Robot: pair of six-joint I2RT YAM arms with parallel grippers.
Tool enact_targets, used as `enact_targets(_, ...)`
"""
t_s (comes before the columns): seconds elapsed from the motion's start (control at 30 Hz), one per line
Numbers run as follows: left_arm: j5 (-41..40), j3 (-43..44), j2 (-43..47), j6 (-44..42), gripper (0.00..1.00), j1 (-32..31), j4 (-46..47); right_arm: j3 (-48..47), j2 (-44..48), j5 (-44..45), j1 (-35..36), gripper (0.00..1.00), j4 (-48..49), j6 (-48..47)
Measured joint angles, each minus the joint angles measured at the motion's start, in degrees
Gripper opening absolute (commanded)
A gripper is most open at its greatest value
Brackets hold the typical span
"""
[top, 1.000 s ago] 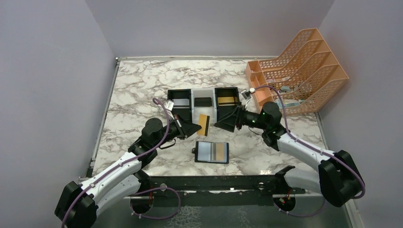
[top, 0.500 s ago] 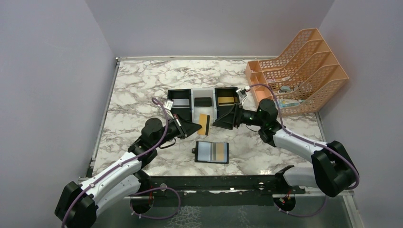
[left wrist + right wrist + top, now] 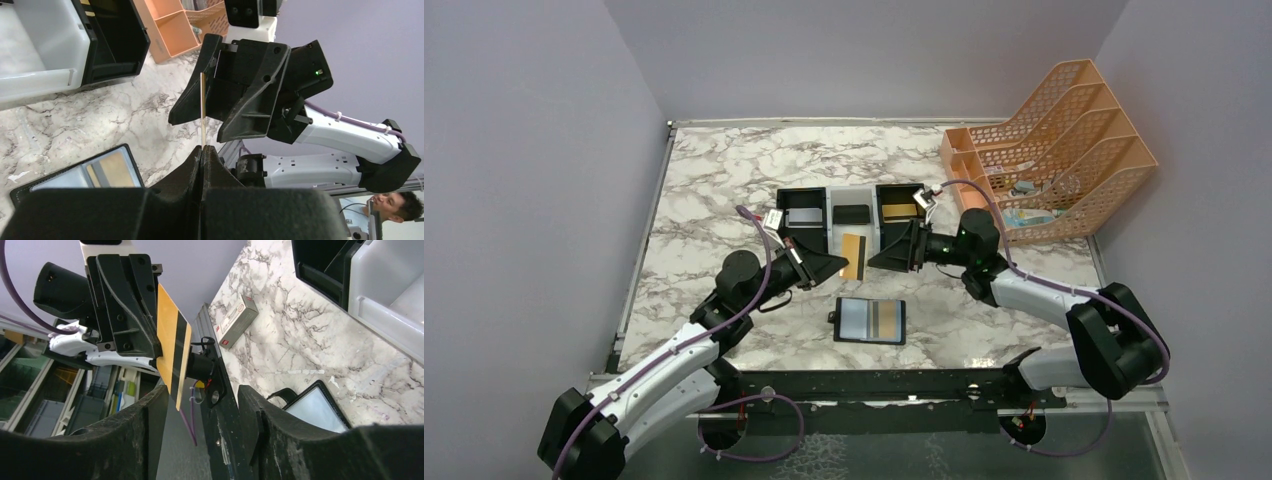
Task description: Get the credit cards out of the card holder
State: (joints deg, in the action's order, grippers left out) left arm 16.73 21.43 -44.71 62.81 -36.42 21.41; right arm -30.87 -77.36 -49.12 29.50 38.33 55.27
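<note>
A gold-tan credit card (image 3: 854, 257) with dark stripes stands upright in the air. My left gripper (image 3: 839, 266) is shut on its near edge, and in the left wrist view the card (image 3: 202, 110) rises edge-on from the closed tips (image 3: 202, 150). My right gripper (image 3: 876, 255) faces it from the right with jaws apart. The card's corner (image 3: 173, 350) is just short of the right fingers (image 3: 202, 395), close to one finger. The black card holder (image 3: 870, 321) lies open on the table below, with a striped card showing in its right pocket.
A black-white-black tray (image 3: 829, 232) sits just behind the grippers, with a silver-grey card (image 3: 804, 215) and a gold card (image 3: 902, 210) in it. An orange file rack (image 3: 1054, 150) stands at the back right. A white box with a red mark (image 3: 237, 321) lies on the marble.
My right gripper has moved left up to the card and its jaws have narrowed just short of the card's edge. The left gripper has kept its hold and barely moved.
</note>
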Motion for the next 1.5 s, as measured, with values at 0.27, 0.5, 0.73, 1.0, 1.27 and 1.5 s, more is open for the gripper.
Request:
enact_targets(0.27, 0.2, 0.0, -0.3, 1.1, 0.0, 0.0, 2.0, 0.0, -0.1, 0.1, 0.2, 0.45, 3.3, 2.6)
enact_targets(0.5, 1.0, -0.3, -2.4, 2.4, 0.0, 0.0, 5.7, 0.2, -2.5, 0.1, 0.2, 0.37, 10.4, 7.7)
enact_targets(0.73, 1.8, -2.1, -3.3, 4.5, 0.0, 0.0, 9.2, 2.2, -5.4, 0.2, 0.2, 0.24, 18.7, 13.6)
enact_targets(1.0, 1.9, -2.4, -1.5, 7.5, 0.0, 0.0, 10.8, 5.7, -3.2, 1.0, 0.2, 0.3, 25.5, 20.0)
enact_targets(1.27, 2.9, -2.4, 0.7, 8.1, 0.0, 0.0, 12.3, 3.8, -3.0, -0.8, 0.2, 0.41, 24.9, 20.1)
enact_targets(1.5, 3.5, -2.4, 0.0, 8.0, 0.0, 0.0, 12.8, 1.3, -1.6, -3.5, 0.6, 0.41, 22.8, 19.4)
